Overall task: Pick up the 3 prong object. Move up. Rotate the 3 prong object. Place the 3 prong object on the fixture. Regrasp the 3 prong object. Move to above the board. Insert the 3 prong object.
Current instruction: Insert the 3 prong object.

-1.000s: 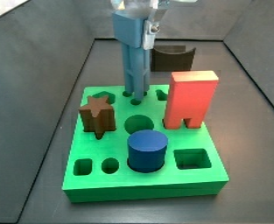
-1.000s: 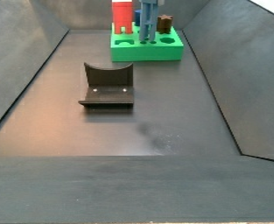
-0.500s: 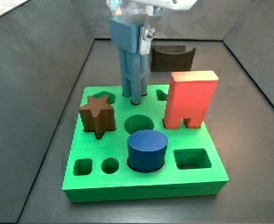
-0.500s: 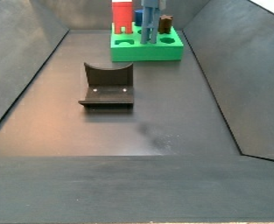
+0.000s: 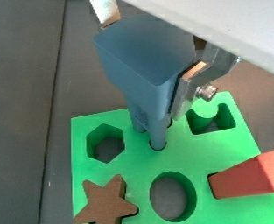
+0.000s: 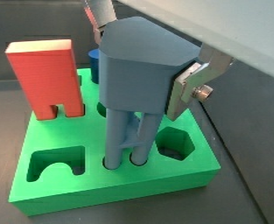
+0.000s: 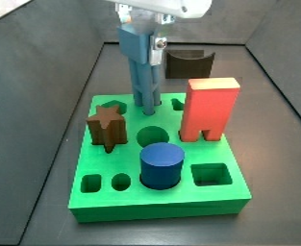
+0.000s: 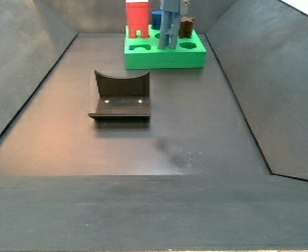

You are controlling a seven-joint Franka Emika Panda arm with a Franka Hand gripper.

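Observation:
My gripper (image 7: 146,40) is shut on the 3 prong object (image 7: 142,72), a grey-blue piece held upright over the far part of the green board (image 7: 114,200). In both wrist views the silver fingers (image 5: 199,73) (image 6: 193,85) clamp its broad upper end, and its prongs (image 6: 125,144) reach down into small holes in the board (image 6: 104,185). The prong tips are hidden inside the holes. The dark fixture (image 8: 119,95) stands apart from the board (image 8: 169,59) on the floor; it also shows behind the board in a side view (image 7: 188,64).
On the board stand a red block (image 7: 210,108), a dark blue cylinder (image 7: 162,165) and a brown star peg (image 7: 107,125). The red block is close beside the held piece (image 6: 45,74). Dark sloping walls enclose the floor (image 8: 169,148).
My gripper and the 3 prong object have moved down a little; the prongs now sit lower in the board's holes.

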